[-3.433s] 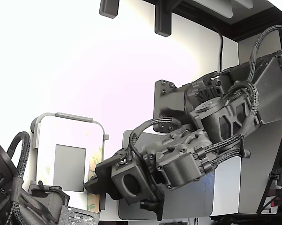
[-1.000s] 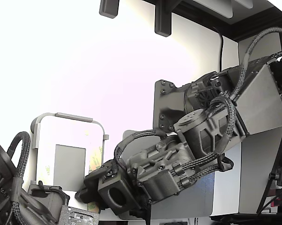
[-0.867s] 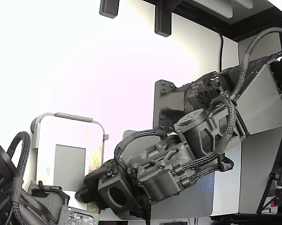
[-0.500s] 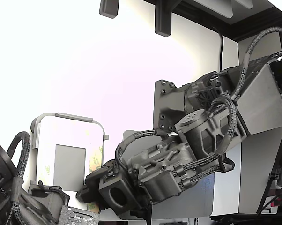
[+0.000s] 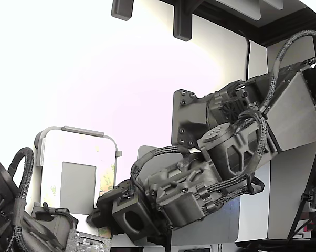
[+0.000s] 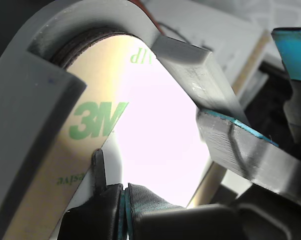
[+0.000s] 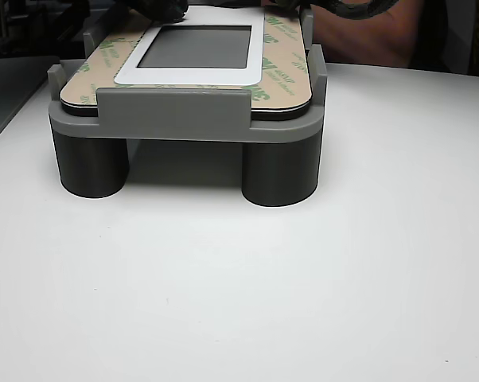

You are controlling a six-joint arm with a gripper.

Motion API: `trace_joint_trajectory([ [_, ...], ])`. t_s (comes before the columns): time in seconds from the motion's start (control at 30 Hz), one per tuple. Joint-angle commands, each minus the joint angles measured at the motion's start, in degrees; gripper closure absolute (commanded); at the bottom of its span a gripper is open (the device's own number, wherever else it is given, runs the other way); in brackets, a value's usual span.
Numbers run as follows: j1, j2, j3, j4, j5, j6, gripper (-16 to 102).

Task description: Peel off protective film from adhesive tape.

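The protective film (image 6: 85, 125) is a glossy pale yellow-green strip with green 3M print, lying along the edge of the white panel (image 7: 192, 73) in the grey fixture (image 7: 176, 111). In the wrist view my gripper (image 6: 124, 197) has its dark, teal-lined fingertips pressed together at the edge of the white panel. In the exterior view the gripper (image 5: 97, 218) sits low at the panel's near corner, beside the film strip (image 5: 109, 181). The other view shows film strips (image 7: 281, 48) on both long sides of the panel.
A small grey rectangle patch (image 5: 78, 186) sits in the panel's middle. A large grey rounded-corner mat (image 5: 229, 220) lies under my arm. A second arm (image 5: 21, 220) rests at the exterior view's lower left. The fixture stands on a white table (image 7: 303, 278).
Since 3.4 s ago my arm has swung down and to the exterior view's left, bringing the gripper to the panel's lower corner. Over the last second it has only shifted slightly.
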Motion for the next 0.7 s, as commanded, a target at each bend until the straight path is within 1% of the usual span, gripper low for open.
trace_joint_trajectory([
  [0.0, -0.53, 0.88, -2.02, -0.18, -0.09, -0.35, 96],
  [0.23, -1.32, 0.18, -2.72, -0.26, -0.97, -1.05, 96],
  [0.67, -1.41, 0.44, -1.93, -0.18, -0.88, -0.62, 96],
])
